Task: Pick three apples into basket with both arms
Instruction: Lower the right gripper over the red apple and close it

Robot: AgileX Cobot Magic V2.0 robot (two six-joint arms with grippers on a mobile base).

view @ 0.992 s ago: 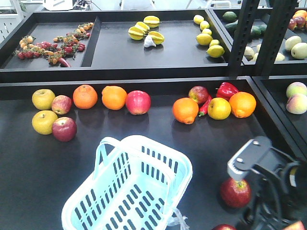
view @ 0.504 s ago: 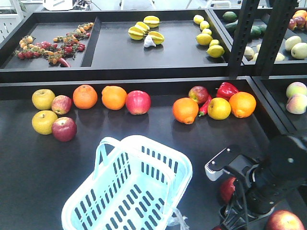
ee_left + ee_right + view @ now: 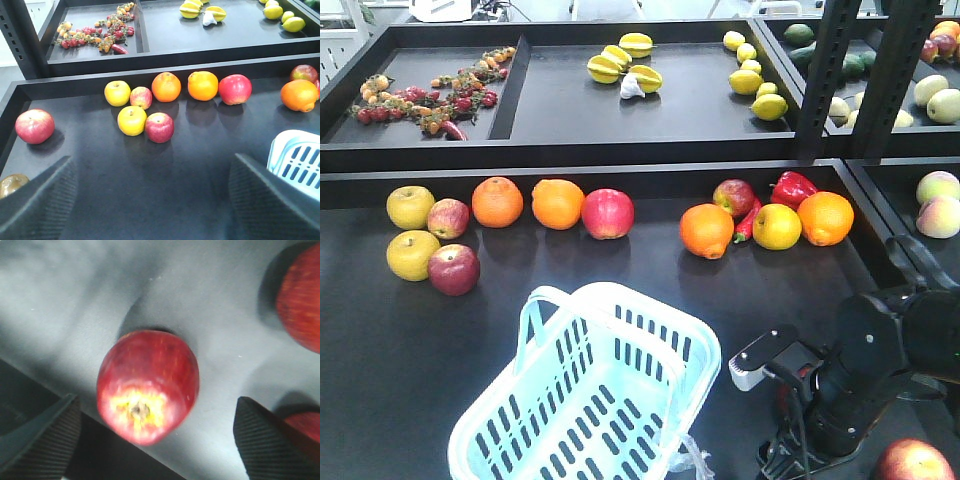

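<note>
- Front view: the basket [image 3: 650, 300] stands at lower centre of the dark tabletop [image 3: 400, 350], and the bottom edge cuts off its near corner.
- The right arm [image 3: 860, 375] bends down at lower right, just beside the basket. It covers nearly all of a hidden apple [image 3: 788, 388], leaving only a red sliver showing.
- The arm's own bulk blocks its end effector here, so its state cannot be told from this view.
- A corner apple [image 3: 912, 462] sits at the lower right and is clipped by the frame edge.
- Well apart, at mid left, a dark red apple [image 3: 454, 269] touches a yellow apple [image 3: 412, 254].
- Left wrist view: the left end effector [image 3: 155, 205] hangs above bare tabletop with its fingers [image 3: 40, 200] spread wide and gripping nothing. Both fingers are blurred and cut off by the lower corners.
- The same dark red apple lies at centre, beside the yellow one.
- Only a slotted corner of the basket shows at the right edge.
- A brownish round thing [image 3: 12, 184] at lower left is half hidden by a finger and cannot be identified.
- Right wrist view: the right end effector [image 3: 156, 432] is spread open, with its fingers in the two lower corners.
- A blurred apple [image 3: 148, 385] lies on the tabletop between them, touching neither, its yellowish end facing the camera.
- Another apple [image 3: 302, 300] is cut off at the upper right edge.
- A red patch [image 3: 300, 427] peeks out from behind the right-hand finger.
</note>
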